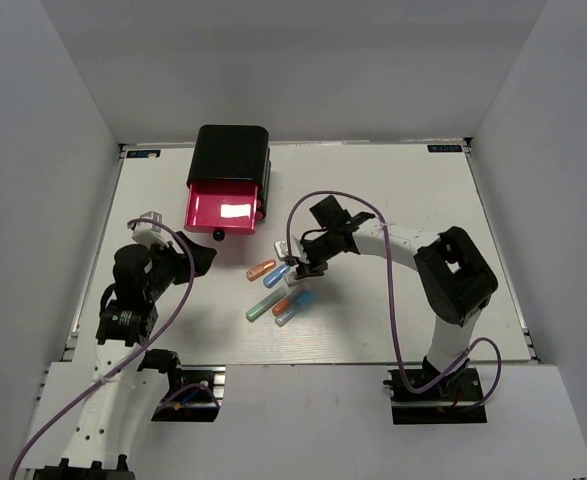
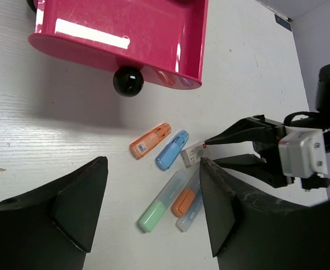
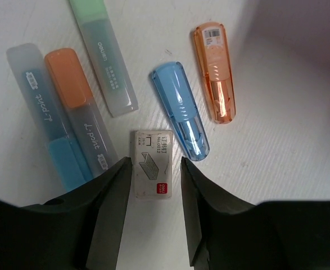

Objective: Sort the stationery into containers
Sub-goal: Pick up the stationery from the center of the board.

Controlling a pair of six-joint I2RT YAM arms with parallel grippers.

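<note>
One drawer [image 1: 221, 210] stands pulled out, only glare inside. Right end effector [image 3: 154, 166] straddles the white block [image 3: 153, 152], which lies lengthwise along the jaws; grip, can't tell. Left end effector [image 2: 152, 166] hangs released.

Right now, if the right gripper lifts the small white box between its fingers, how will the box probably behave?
The white box looks like small printed cardboard, so probably light and stiff, though hard squeezing might dent it. It lies flat with square edges, so it should slide rather than roll.
</note>
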